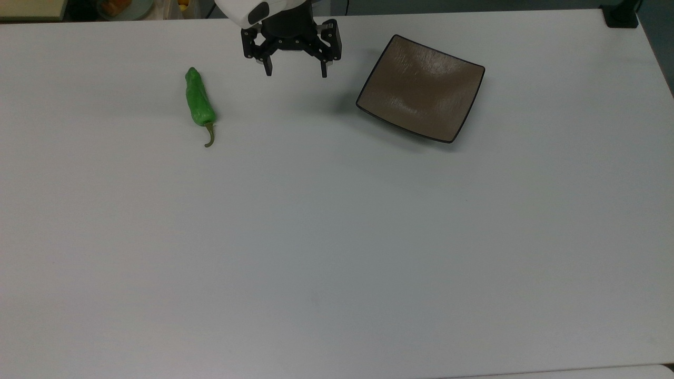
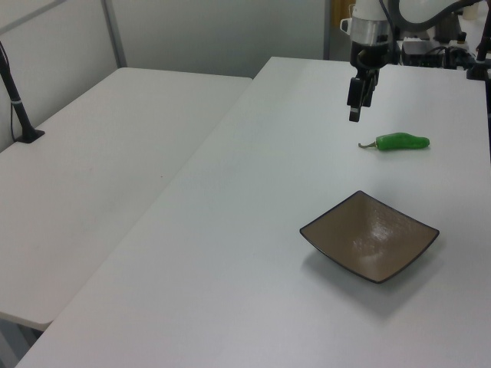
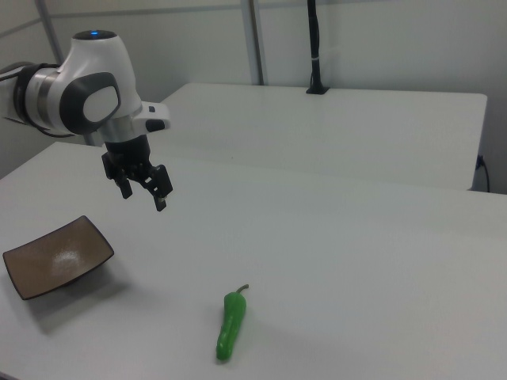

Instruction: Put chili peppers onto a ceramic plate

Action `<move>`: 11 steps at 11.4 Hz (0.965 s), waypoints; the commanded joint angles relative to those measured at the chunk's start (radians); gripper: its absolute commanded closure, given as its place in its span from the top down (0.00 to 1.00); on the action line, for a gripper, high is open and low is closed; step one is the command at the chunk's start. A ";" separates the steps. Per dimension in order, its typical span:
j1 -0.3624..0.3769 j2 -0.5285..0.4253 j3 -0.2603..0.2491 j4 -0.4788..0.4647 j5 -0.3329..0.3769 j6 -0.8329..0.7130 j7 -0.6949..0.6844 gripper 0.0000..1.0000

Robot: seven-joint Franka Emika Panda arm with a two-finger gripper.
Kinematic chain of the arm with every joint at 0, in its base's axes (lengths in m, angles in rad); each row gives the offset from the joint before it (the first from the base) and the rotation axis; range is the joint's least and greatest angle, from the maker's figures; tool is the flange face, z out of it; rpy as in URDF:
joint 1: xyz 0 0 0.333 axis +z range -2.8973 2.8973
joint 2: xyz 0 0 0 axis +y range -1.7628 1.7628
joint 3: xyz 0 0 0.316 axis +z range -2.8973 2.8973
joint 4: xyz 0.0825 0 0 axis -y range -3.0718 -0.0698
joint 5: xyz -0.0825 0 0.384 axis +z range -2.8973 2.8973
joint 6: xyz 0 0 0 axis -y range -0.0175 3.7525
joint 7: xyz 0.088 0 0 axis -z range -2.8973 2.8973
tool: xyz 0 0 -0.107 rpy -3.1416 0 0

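Glossy green chili pepper (image 1: pixel 199 102), curved olive stem, is lying on the desk (image 1: pixel 337 237); gripper (image 1: pixel 296 71) is hovering, fingers spread apart, empty.

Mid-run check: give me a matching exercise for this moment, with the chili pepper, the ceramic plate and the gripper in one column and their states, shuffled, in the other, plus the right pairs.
Things:
1. chili pepper
2. ceramic plate
3. gripper

States:
A. open, holding nothing, above the table
B. lying on the table at the top view's left, stem toward the bottom edge of the top view
C. empty, at the top view's right

Pairs: 1-B, 2-C, 3-A
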 commanded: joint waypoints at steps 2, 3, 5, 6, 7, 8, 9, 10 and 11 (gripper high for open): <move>-0.003 -0.017 -0.008 -0.014 -0.015 0.018 -0.014 1.00; -0.015 -0.019 -0.008 -0.019 -0.016 0.022 -0.022 1.00; -0.027 -0.019 -0.029 -0.042 -0.062 0.030 -0.115 1.00; -0.027 -0.019 -0.057 -0.051 -0.067 0.036 -0.150 1.00; -0.027 -0.019 -0.087 -0.066 -0.067 0.054 -0.189 1.00; -0.027 -0.022 -0.113 -0.085 -0.083 0.065 -0.227 1.00; -0.029 -0.021 -0.133 -0.103 -0.109 0.068 -0.264 1.00; -0.029 -0.019 -0.153 -0.120 -0.126 0.074 -0.299 1.00; -0.029 -0.021 -0.173 -0.149 -0.131 0.112 -0.327 1.00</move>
